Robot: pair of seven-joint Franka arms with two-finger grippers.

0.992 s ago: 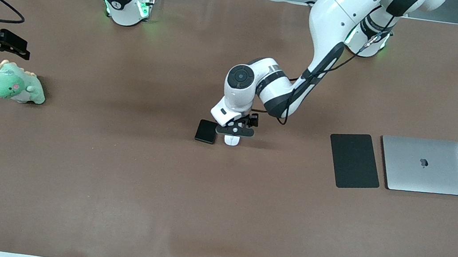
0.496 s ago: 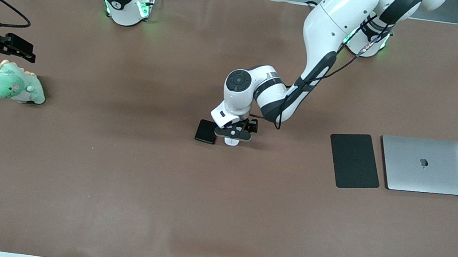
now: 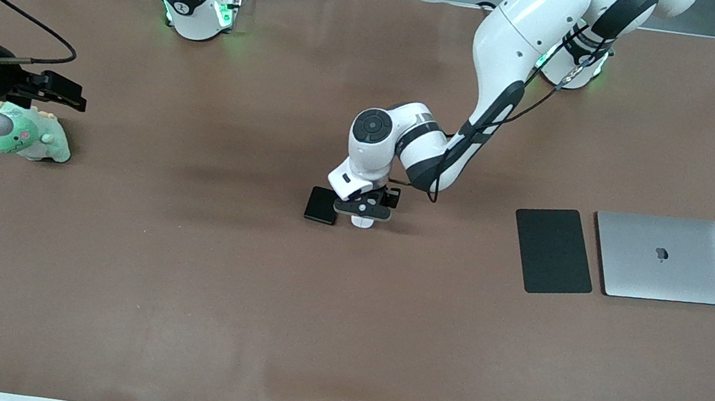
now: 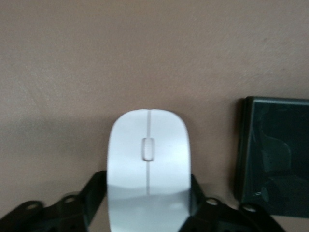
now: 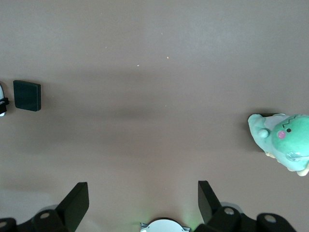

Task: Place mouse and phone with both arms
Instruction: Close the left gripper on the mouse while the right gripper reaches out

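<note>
The white mouse [image 3: 362, 222] [image 4: 148, 159] lies on the brown table near its middle, with the small black phone [image 3: 322, 205] [image 4: 275, 159] right beside it toward the right arm's end. My left gripper [image 3: 363, 210] [image 4: 146, 184] is down over the mouse, and its black fingers [image 4: 96, 186] are closing around the mouse's sides. My right gripper [image 3: 68, 93] [image 5: 142, 193] hangs open over the table at the right arm's end, beside the plush toy, with nothing between its fingers. The right wrist view shows the phone [image 5: 26, 95] some way off.
A green plush dinosaur [image 3: 23, 138] [image 5: 282, 140] lies partly under the right hand. Toward the left arm's end, a flat matt black pad [image 3: 553, 250] lies beside a closed silver laptop [image 3: 664, 257].
The left gripper has come down a little and begun to close around the mouse. The right arm has moved in from the table's edge, over the plush dinosaur.
</note>
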